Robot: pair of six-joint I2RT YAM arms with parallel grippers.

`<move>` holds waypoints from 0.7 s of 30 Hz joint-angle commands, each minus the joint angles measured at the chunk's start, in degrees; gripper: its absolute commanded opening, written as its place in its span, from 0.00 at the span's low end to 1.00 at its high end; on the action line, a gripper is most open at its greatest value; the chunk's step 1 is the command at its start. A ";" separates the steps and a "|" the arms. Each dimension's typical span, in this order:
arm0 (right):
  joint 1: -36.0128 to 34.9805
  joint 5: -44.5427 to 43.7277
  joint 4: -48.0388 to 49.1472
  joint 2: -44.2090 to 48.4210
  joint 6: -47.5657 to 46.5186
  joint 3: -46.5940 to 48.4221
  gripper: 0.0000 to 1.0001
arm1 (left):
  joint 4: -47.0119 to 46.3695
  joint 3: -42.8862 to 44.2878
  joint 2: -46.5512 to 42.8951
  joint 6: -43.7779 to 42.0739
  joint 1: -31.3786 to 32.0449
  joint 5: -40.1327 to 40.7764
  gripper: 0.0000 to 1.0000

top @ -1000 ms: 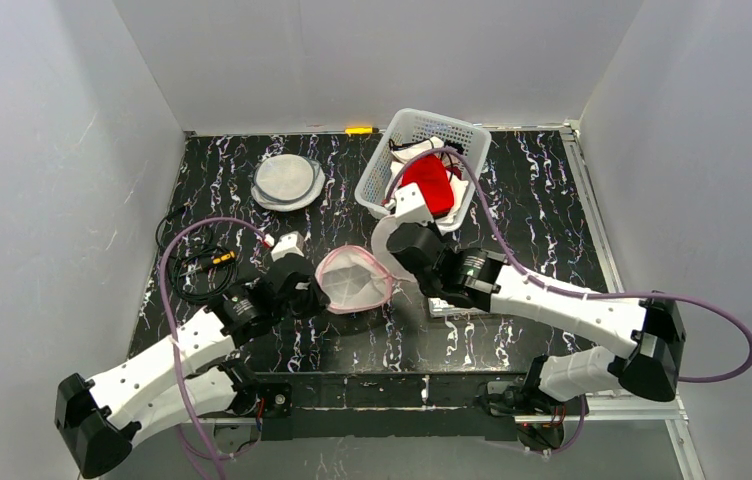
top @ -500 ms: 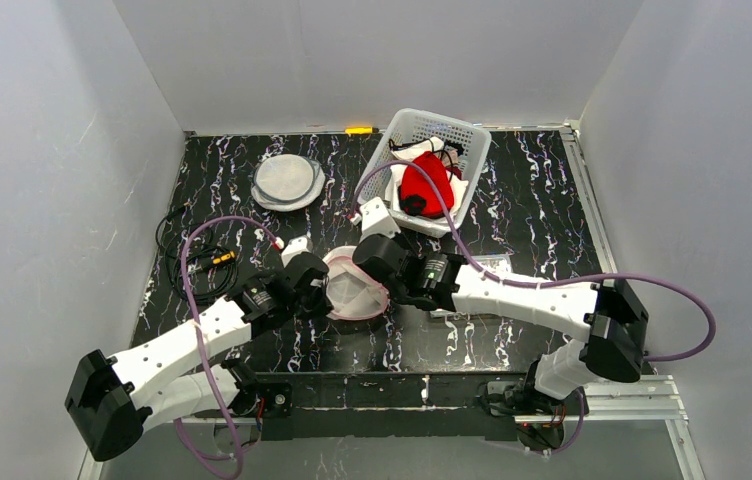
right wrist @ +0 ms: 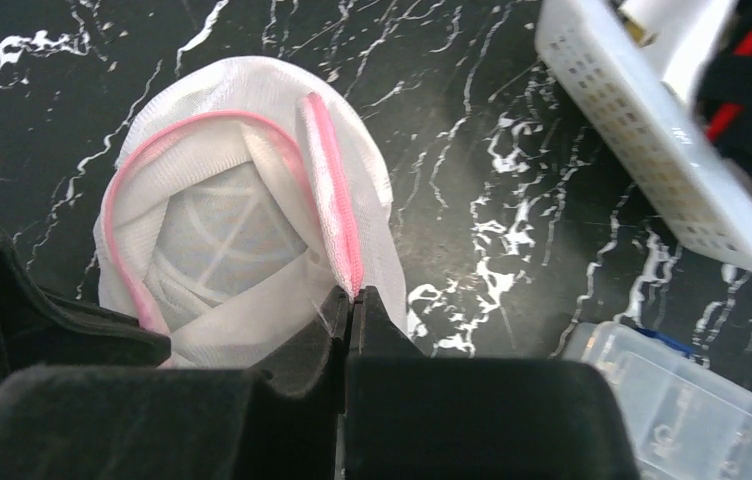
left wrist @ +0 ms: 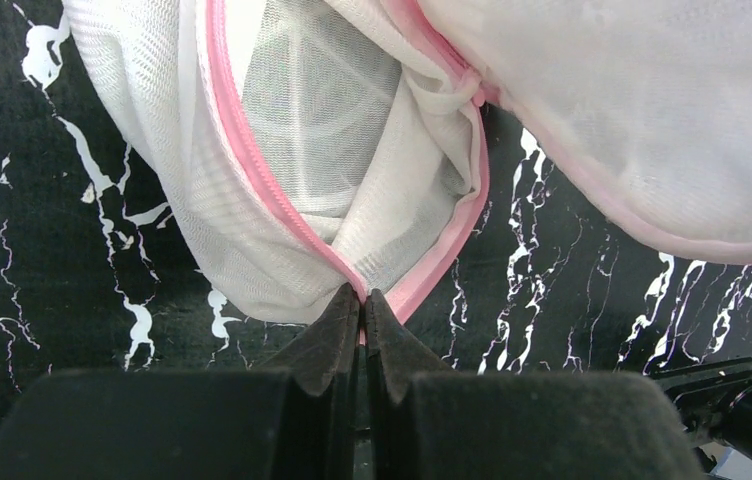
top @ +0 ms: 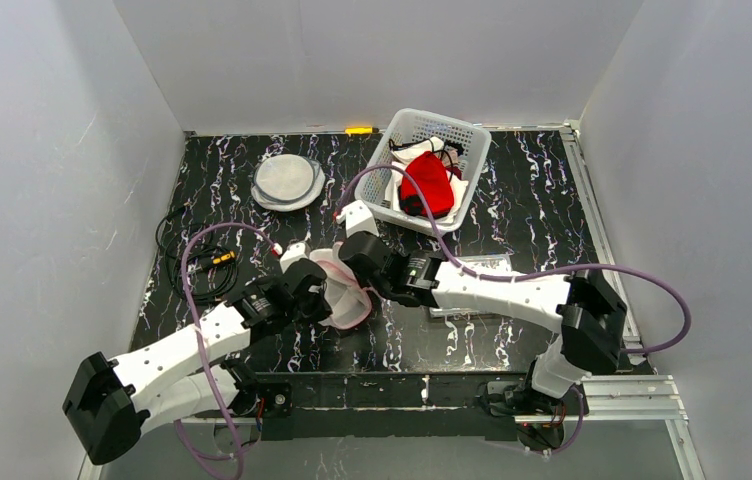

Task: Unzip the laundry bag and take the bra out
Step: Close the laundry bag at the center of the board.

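So the laundry bag (top: 344, 290) sits near the middle of the black marbled table (top: 532, 200), wedged right between the two arms; it's white mesh with a pink zip edge (left wrist: 252, 170). The left gripper (left wrist: 362, 295) has its fingers pressed together on that pink edge, right where the two sides of the trim meet; from there the trim splits apart, so the bag is gaping open. The right gripper (right wrist: 352, 295) is clamped tight too, pinching a fold of the pink trim on the other side of the opening. Through the gap you can see pale mesh with crossing seams (right wrist: 222, 240); honestly can't tell if that's the bra or just the bag's far wall.

Other stuff around: a white basket (top: 377, 175) at the back with a red garment (top: 427, 183) in it, well apart from the bag; a round mesh pouch (top: 287, 180) back left; a black cable (top: 192, 265) coiled on the left; a clear plastic box (right wrist: 692, 400) near the right arm.
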State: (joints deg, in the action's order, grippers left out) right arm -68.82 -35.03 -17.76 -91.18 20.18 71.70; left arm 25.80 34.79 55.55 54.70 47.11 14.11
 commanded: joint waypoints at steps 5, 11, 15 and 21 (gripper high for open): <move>-0.34 9.17 6.97 -3.33 4.71 1.72 0.08 | 0.73 -3.16 -4.12 1.11 0.22 0.87 0.00; -0.29 13.78 9.06 -5.74 7.20 1.96 0.15 | 2.32 -4.21 -6.83 1.41 0.18 1.82 0.00; -0.28 17.13 10.40 -6.29 8.91 1.29 0.25 | 3.65 -4.87 -8.26 2.02 0.11 2.70 0.00; -0.32 20.00 12.34 -6.22 10.75 0.12 0.50 | 4.64 -5.92 -10.20 2.39 0.13 3.28 0.00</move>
State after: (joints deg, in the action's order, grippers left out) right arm -68.82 -17.72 -9.02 -97.76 28.80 71.61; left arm 27.88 30.00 46.87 56.55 47.11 15.25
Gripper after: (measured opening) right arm 0.458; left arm 0.012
